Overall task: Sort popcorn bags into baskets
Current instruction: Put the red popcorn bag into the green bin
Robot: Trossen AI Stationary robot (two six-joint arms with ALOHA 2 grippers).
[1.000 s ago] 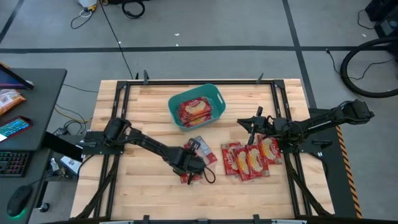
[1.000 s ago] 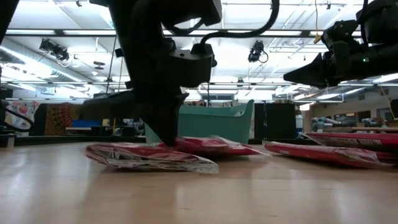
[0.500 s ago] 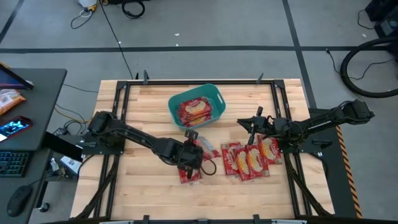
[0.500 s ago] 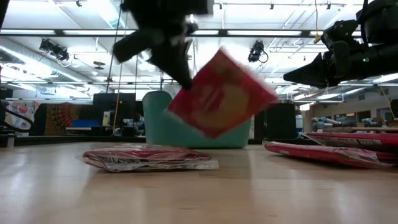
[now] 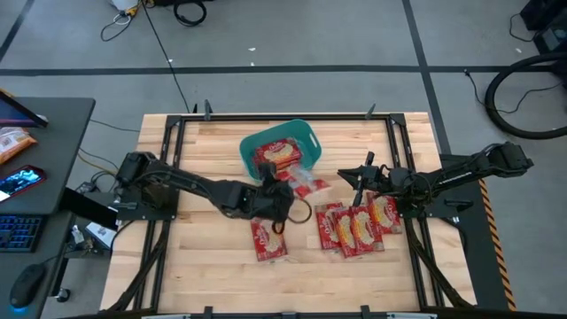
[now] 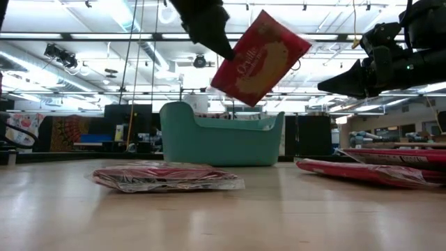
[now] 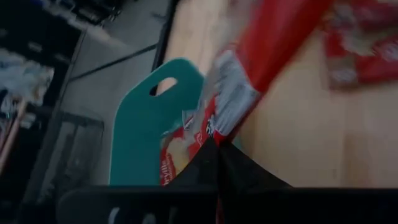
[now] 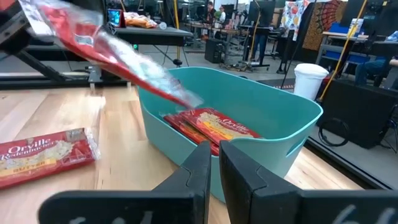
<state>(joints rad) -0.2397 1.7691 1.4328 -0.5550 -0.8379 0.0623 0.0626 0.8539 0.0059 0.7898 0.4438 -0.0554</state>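
My left gripper (image 5: pixel 287 189) is shut on one red popcorn bag (image 6: pixel 261 56), held in the air just in front of the teal basket (image 5: pixel 302 132), near its right end. The basket (image 6: pixel 223 143) stands at the table's far middle and holds a few bags (image 8: pixel 211 127). Another bag (image 5: pixel 268 239) lies flat on the table nearer the front edge. Several bags (image 5: pixel 356 227) lie overlapping to the right. My right gripper (image 5: pixel 347 175) hovers level above that pile, shut and holding nothing. My left gripper pinches the middle of the bag's long side edge between its two fingers. The fingers (image 6: pixel 221 43) come slanting down from the table's left. The bag (image 7: pixel 273 43) reaches out beyond the fingertips, tilted and lifted clear of the table.
The wood table's bare middle (image 5: pixel 213 239) lies open to the left of the lone bag. Black frame rails (image 5: pixel 168 142) run along the table's edges. A desk with a keyboard (image 5: pixel 18 232) stands off the left side.
My left gripper has risen from the table and gone toward the far edge and the basket, rolling as it went. The bag it holds has been lifted clear off the bag beneath it and now hangs tilted in the air. That lower bag has stayed on the table.
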